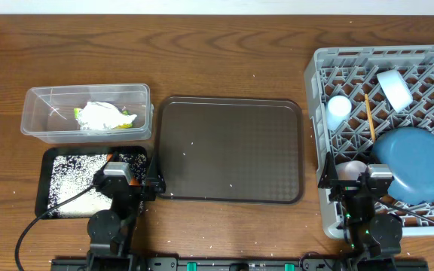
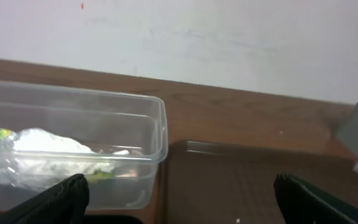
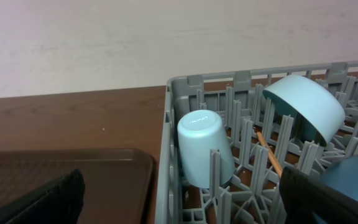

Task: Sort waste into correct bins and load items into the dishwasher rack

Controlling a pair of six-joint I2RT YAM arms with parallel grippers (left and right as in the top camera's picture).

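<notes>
The crumpled wrapper (image 1: 104, 115) (image 2: 42, 149) lies in the clear tub (image 1: 36, 124) (image 2: 160, 124). White rice (image 1: 74, 190) and a bit of orange carrot (image 1: 110, 156) lie in the black tray (image 1: 45, 162). The grey rack (image 1: 315, 83) (image 3: 173, 155) holds the blue plate (image 1: 413, 165) (image 3: 353, 180), light blue cup (image 1: 338, 111) (image 3: 204, 146), pale blue bowl (image 1: 394, 88) (image 3: 306, 106), chopsticks (image 1: 368, 117) (image 3: 269, 155) and white-pink cup (image 1: 353, 169). My left gripper (image 1: 126, 184) (image 2: 182, 205) stands open and empty by the black tray's right end. My right gripper (image 1: 356, 188) (image 3: 179, 202) is open and empty over the rack's near left corner.
The dark brown serving tray (image 1: 232, 150) (image 2: 241, 180) (image 3: 73, 168) lies between the bins and the rack, with a few stray grains on it. Bare wooden table runs along the back.
</notes>
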